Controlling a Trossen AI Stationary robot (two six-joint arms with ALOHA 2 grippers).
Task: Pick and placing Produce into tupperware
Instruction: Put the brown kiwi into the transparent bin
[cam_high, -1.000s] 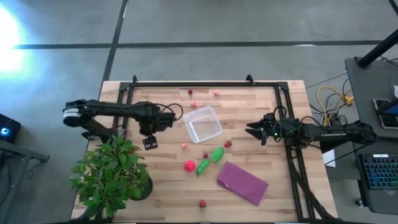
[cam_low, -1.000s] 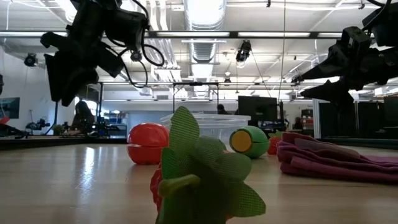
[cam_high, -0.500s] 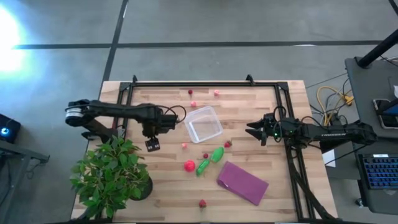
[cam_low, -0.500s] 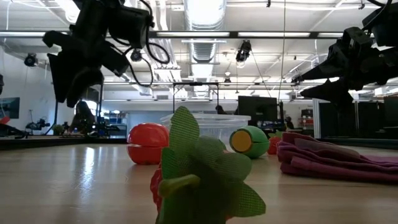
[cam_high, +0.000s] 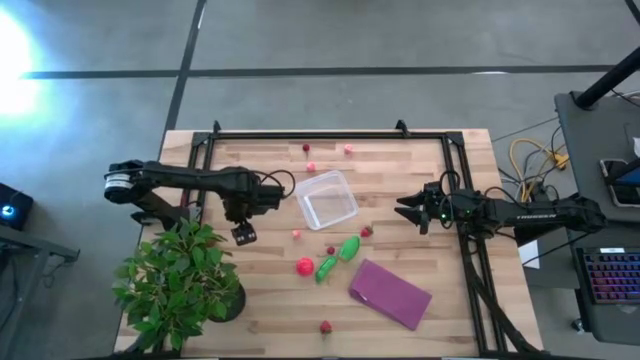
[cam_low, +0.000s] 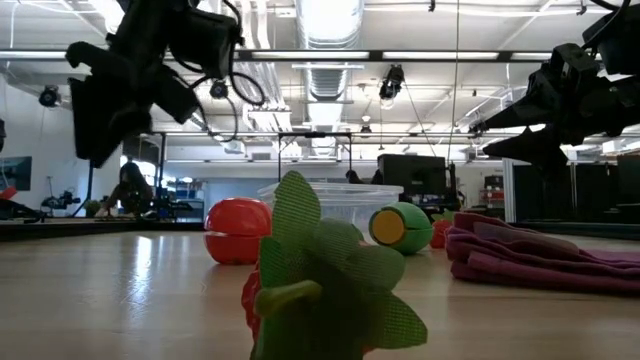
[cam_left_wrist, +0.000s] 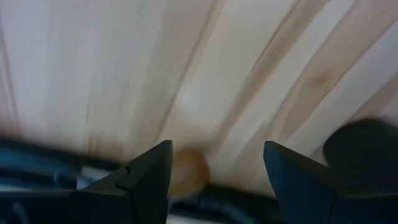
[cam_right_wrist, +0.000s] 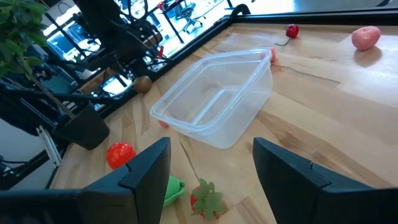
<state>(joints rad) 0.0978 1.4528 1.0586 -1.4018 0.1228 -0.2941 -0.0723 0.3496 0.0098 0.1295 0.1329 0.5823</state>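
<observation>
No writing can be read anywhere. The left gripper (cam_high: 243, 232) hovers with fingers apart and empty; both wrist views show a brown ball (cam_left_wrist: 186, 175) under it. The right gripper (cam_high: 408, 211), also spread, waits beside the empty tupperware (cam_high: 326, 198).

Tupperware (cam_high: 326, 198) between both arms, pods (cam_high: 338, 257) nearer front.

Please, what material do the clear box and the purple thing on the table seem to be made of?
The tupperware: likely thin clear plastic, glossy; the wood shows through its walls. The purple rectangle: probably soft matte cloth; in the low view it lies in rounded folds.
</observation>
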